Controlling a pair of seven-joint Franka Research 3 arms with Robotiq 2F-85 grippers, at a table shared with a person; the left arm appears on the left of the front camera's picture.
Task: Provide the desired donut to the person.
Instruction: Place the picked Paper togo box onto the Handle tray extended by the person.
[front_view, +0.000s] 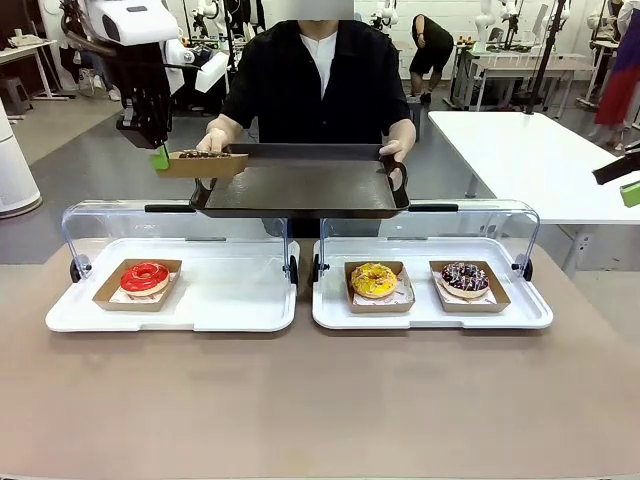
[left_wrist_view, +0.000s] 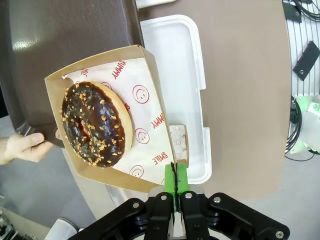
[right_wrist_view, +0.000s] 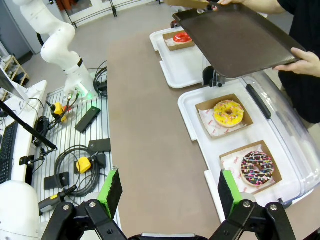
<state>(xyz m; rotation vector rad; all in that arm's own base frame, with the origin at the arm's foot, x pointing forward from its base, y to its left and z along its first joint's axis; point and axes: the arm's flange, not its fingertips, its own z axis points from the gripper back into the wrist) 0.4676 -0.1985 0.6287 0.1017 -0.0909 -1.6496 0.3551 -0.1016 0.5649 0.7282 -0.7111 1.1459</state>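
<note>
Our nut-sprinkled chocolate donut (left_wrist_view: 95, 125) rides in its cardboard boat (left_wrist_view: 150, 75), upper left of the front view, one corner clamped by our left gripper (left_wrist_view: 175, 176). We judge the handover underway: next we clear the rim of the held-out brown tray (front_view: 300, 185) and lower onto its bare middle. Our right gripper (right_wrist_view: 170, 192) waits, fingers apart.

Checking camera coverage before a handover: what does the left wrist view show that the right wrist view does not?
Left wrist view: the left gripper shut on a brown cardboard tray holding a chocolate donut with nut crumbs. Right wrist view: the open right gripper, a yellow-glazed donut, a sprinkled chocolate donut, a red-glazed donut. Both: the dark brown serving tray in the person's hand, a white plastic tray, the tan table.
</note>
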